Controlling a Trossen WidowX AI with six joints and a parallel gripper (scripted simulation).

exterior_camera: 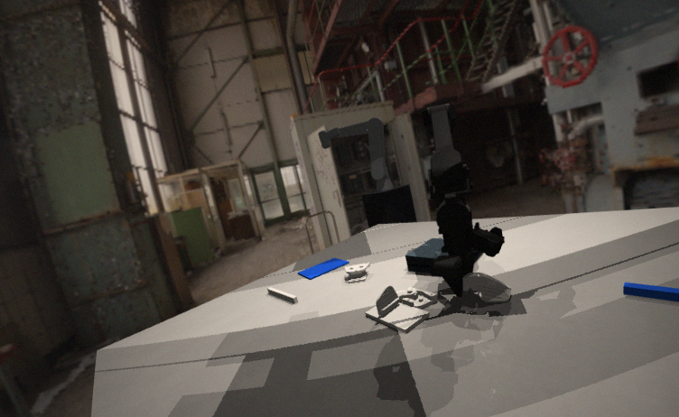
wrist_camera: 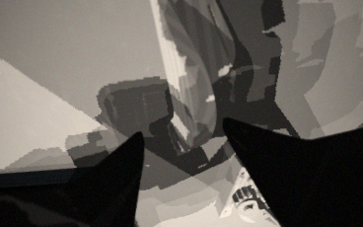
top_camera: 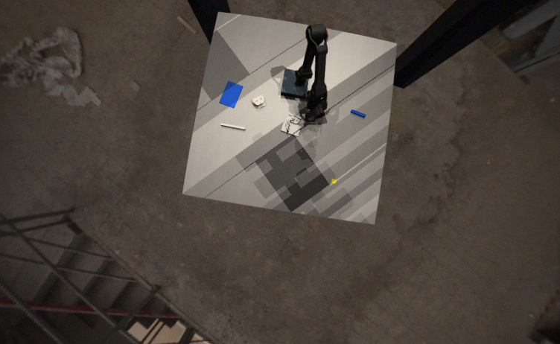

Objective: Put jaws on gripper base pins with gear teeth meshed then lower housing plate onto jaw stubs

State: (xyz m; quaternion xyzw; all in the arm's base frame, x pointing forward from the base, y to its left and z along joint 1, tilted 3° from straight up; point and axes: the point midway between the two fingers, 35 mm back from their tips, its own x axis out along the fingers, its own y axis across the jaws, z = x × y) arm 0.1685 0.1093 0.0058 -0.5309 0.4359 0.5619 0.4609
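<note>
The pale gripper base (top_camera: 287,129) (exterior_camera: 404,321) lies on the table, with one ridged jaw (exterior_camera: 386,301) standing at its left side. Its toothed end shows at the lower right of the wrist view. The other pale jaw (exterior_camera: 488,288) (wrist_camera: 192,106) lies loose on the table to the right of the base. My gripper (top_camera: 312,116) (exterior_camera: 456,291) (wrist_camera: 183,129) is open, low over the loose jaw's near end, which shows between the fingertips. Whether the fingers touch it cannot be told. The housing plate (top_camera: 258,101) (exterior_camera: 357,268), white with two holes, lies apart to the left.
A blue flat plate (top_camera: 231,94) (exterior_camera: 323,268) and a white bar (top_camera: 232,126) (exterior_camera: 282,295) lie to the left. A blue bar (top_camera: 357,113) (exterior_camera: 662,292) lies to the right. A yellow block (top_camera: 333,181) is near the front. The arm's dark base block (top_camera: 292,85) (exterior_camera: 424,254) is behind.
</note>
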